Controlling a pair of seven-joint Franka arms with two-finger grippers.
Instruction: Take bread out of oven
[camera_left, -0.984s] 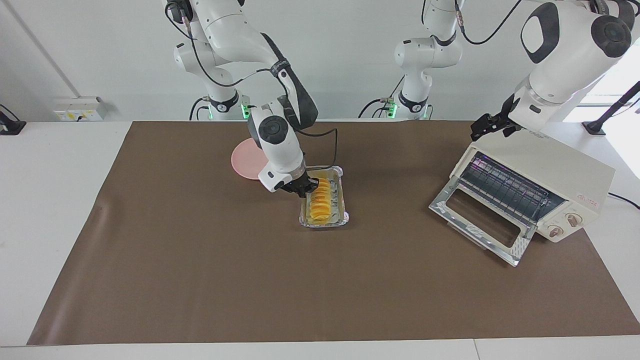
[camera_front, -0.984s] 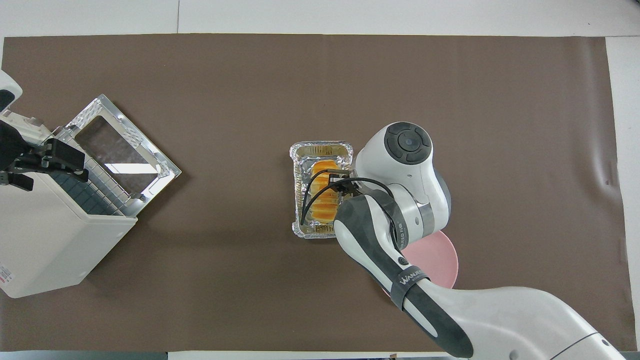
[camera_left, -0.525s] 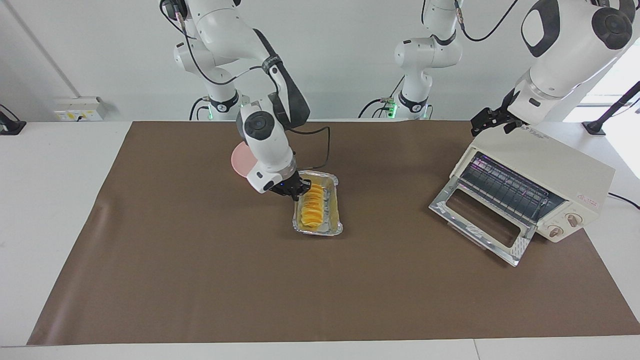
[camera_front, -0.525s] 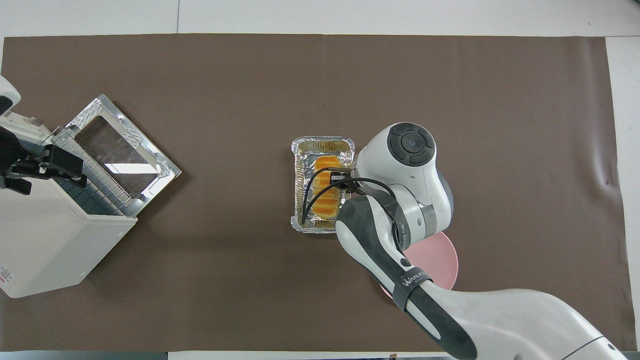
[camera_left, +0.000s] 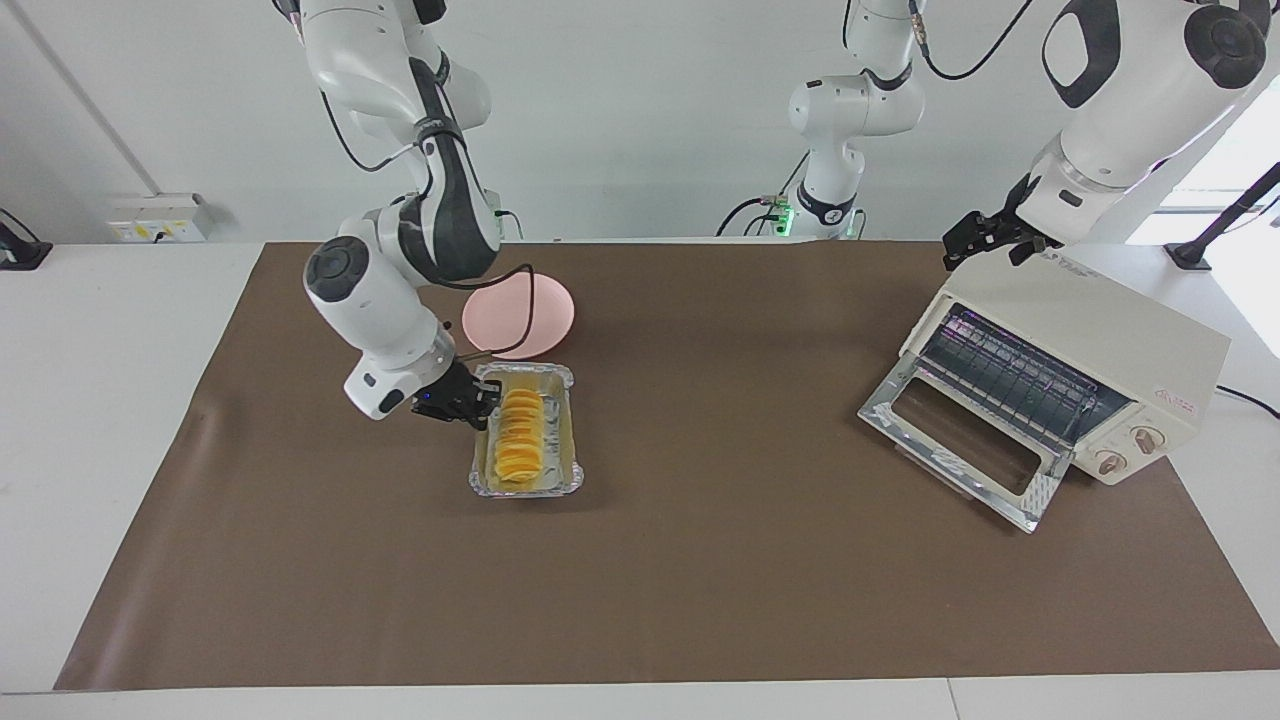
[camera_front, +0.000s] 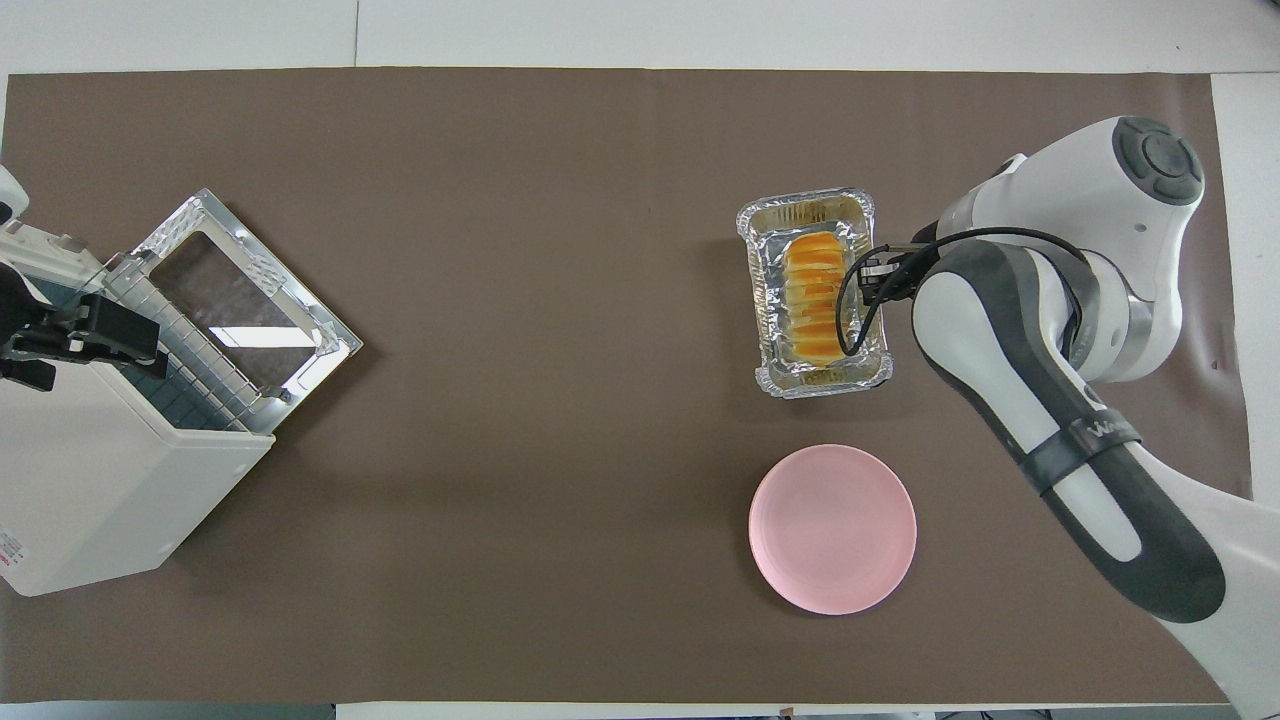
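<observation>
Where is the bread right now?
The bread lies in the foil tray held up above the mat toward the right arm's end, farther from the robots than the pink plate, with the right gripper at the tray's rim.

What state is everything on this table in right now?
oven: door open, rack bare.
bread: lying in the foil tray.
pink plate: bare.
right end effector: shut on the tray's rim.
left end effector: open over the oven's top.

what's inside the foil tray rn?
The bread lies lengthwise in the foil tray; the right gripper, shut, grips the tray's rim. The tray floor under the loaf is covered.
</observation>
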